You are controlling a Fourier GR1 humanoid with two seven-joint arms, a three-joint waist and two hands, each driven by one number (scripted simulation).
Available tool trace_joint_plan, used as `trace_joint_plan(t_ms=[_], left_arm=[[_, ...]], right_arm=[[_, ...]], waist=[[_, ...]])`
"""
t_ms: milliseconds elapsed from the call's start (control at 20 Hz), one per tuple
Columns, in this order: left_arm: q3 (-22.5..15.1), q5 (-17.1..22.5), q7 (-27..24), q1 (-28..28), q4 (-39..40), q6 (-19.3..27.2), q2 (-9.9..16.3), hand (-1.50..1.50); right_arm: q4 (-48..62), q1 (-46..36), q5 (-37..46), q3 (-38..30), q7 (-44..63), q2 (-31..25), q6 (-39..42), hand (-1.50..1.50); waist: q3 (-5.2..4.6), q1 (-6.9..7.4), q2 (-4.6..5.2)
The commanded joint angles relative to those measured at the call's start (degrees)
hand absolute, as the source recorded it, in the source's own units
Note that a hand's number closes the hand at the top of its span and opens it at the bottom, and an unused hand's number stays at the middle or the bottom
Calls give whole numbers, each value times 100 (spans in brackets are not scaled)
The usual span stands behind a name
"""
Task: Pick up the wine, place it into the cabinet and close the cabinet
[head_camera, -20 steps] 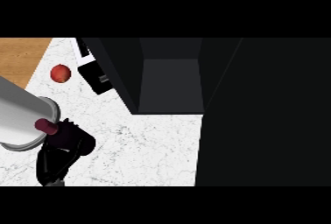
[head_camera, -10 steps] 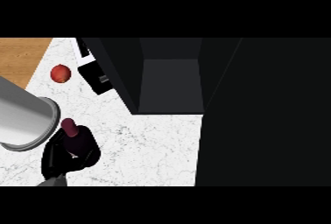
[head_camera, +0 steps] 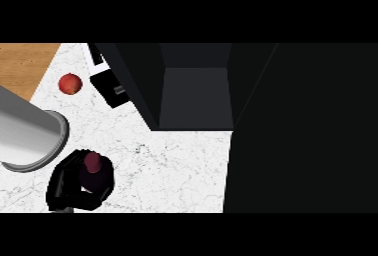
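The left forearm (head_camera: 26,135) is entering from the view's bottom edge. It is ending in the left hand (head_camera: 70,187), which is showing low on the marble counter (head_camera: 170,170).

Compared with the two earlier pictures, the hand and the wine (head_camera: 91,163) are travelling together. The bottle's dark red top is now showing further right and lower in the view than it was a second ago. In terms of the task, this is indicating that the pick-up is done and the carry toward the cabinet is under way.

The fingers are wrapping round the wine, hiding its body and leaving only the top exposed. From this steep angle, the bottle is possibly riding clear of the counter, but that cannot be confirmed.

A small red fruit (head_camera: 69,83) is lying above the forearm. A black box (head_camera: 111,87) is sitting just beside the cabinet's left wall.

The cabinet (head_camera: 196,95) is standing open, well apart from the wine, up and to the right. Its dark door (head_camera: 303,130) is filling the right of the view.

The right hand is not showing.
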Motion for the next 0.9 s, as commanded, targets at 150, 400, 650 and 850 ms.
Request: trace_joint_plan(t_ms=[150, 400, 650, 850], left_arm=[[-43, -185, 17, 128, -1099, 547, -65, 150], [-337, 274, 701, 682, -2250, 16, -189, 150], [-741, 479, 1964, 675, -3458, 275, -385, 150], [-790, 390, 2545, 772, -4261, 560, -296, 150]], right_arm=[[-122, -117, -289, -34, 33, 45, -10, -150], [-241, -314, -523, -245, 290, -31, -68, -150], [-254, -105, -668, -302, 184, 36, -10, -150], [-271, 130, -612, -270, -62, 61, 128, -150]], waist=[[0, 38, 4], [2, 52, -4], [6, 40, -8], [3, 25, 1]])
